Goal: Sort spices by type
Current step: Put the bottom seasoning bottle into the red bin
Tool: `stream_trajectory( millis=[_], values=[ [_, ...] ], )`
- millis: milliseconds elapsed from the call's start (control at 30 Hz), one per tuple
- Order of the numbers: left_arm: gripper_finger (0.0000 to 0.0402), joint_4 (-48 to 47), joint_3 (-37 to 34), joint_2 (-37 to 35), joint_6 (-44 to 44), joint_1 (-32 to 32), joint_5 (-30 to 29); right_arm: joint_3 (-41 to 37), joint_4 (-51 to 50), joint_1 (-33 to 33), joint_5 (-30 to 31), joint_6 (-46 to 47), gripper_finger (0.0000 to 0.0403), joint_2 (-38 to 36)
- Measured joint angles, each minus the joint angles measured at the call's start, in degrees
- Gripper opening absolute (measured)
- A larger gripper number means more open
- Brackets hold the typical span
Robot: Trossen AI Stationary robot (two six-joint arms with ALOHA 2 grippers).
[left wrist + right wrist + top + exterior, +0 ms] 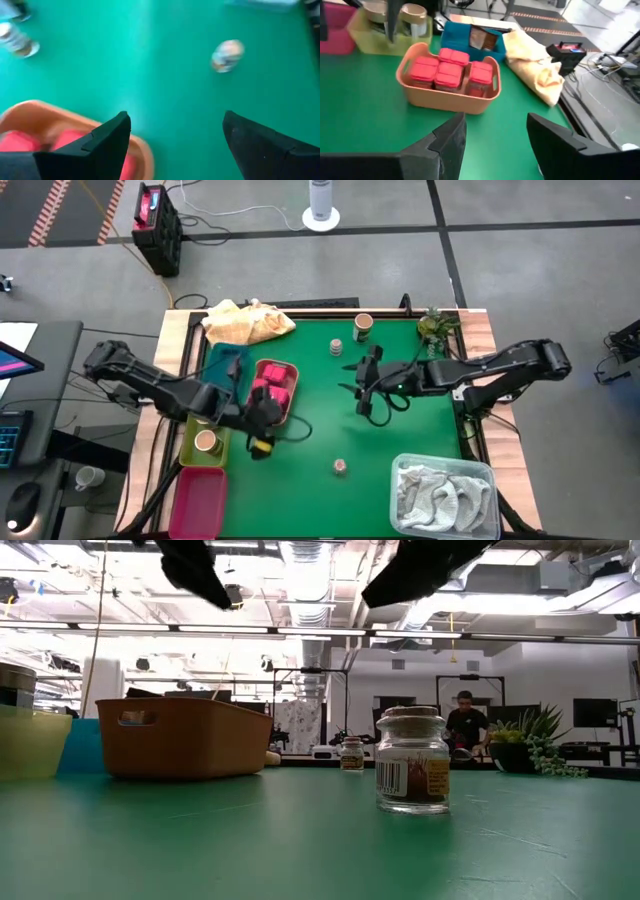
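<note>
My left claw (262,423) hangs spread and empty at the near corner of the salmon tray (291,394), which already holds the red-lidded spice containers. My right claw (366,388) hovers over the middle of the green surface (420,430), also spread, holding nothing.

The loose pieces left out are three. One small clear jar (340,467) stands alone on the open surface toward the front edge; from my left claw it lies out over the mat, away from the tray and toward the cloth bin (404,466). A second small jar (336,346) and a tan cup (363,326) stand near the far edge, beyond my right claw.

I judge the front jar falls to the left arm, since that claw sits nearer to it than the right. The jar stands upright, so its long axis is vertical and I would come down over the cap. Another tan cup (206,442) already rests in the lime tray (188,442) beside my left arm.
</note>
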Motion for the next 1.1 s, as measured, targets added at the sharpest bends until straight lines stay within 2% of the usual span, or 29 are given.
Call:
stream_trajectory(
  millis=[167, 433, 600, 867, 1000, 1100],
  values=[
    [0.0304, 4.02, -0.02, 0.08, -1.33, -4.85, -1.45, 0.03, -1.84, 0.86, -0.21, 1.95, 0.0234, -1.98],
    [0.0304, 19.53, 0.02, 8.62, 3.6, -5.68, -2.65, -0.07, -6.1, 0.05, -0.11, 1.69, 0.0234, -1.98],
    [0.0304, 22.68, 0.66, 14.81, 5.43, -3.29, 4.04, -3.32, -6.29, -1.07, -0.11, 0.22, 0.0234, -2.91],
    [0.0304, 24.22, 6.07, 22.66, 11.42, -0.28, 5.98, -12.02, 1.18, -4.72, -0.39, 0.68, 0.0234, -12.75],
    [0.0304, 27.86, 7.85, 26.56, 13.87, 0.97, 6.04, -15.05, 5.03, -5.02, -0.44, 1.03, 0.0234, -17.76],
    [0.0304, 29.69, 9.09, 29.25, 14.72, 2.37, 9.28, -16.43, 6.59, -5.02, -0.44, 1.37, 0.0234, -20.39]
  ],
)
